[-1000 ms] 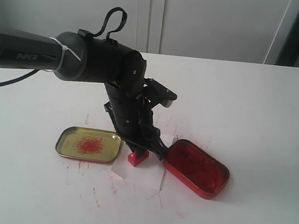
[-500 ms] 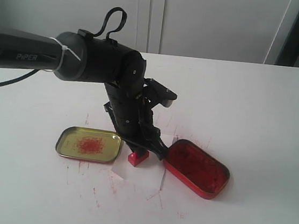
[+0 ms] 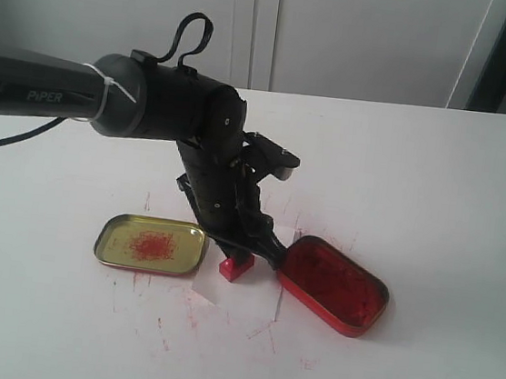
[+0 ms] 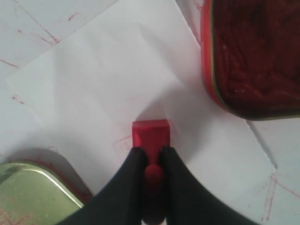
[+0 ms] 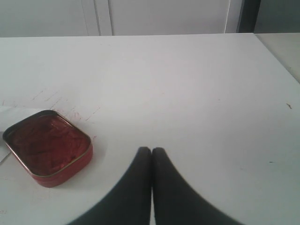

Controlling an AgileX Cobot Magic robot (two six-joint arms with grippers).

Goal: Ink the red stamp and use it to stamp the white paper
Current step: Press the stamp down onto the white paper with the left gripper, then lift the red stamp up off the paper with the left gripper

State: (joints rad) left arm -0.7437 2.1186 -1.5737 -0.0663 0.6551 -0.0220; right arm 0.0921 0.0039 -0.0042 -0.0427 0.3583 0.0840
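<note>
The small red stamp (image 3: 236,265) (image 4: 150,136) stands base-down on the white paper (image 3: 246,294) (image 4: 117,84), between the two tins. My left gripper (image 3: 248,251) (image 4: 151,151) is shut on the stamp's narrow handle, its black fingers (image 4: 136,161) pinching it from both sides. A faint red square outline shows on the paper beside the stamp's base. My right gripper (image 5: 151,150) is shut on nothing above bare tabletop; the exterior view does not show it.
The red tin of ink paste (image 3: 334,284) (image 4: 255,56) (image 5: 47,147) lies just right of the stamp, overlapping the paper's edge. The shallow gold tray with red smears (image 3: 151,244) (image 4: 33,194) lies to its left. Red scratch marks dot the white tabletop (image 3: 435,192).
The stamp, white paper and left gripper have shifted very slightly; otherwise nothing has visibly moved.
</note>
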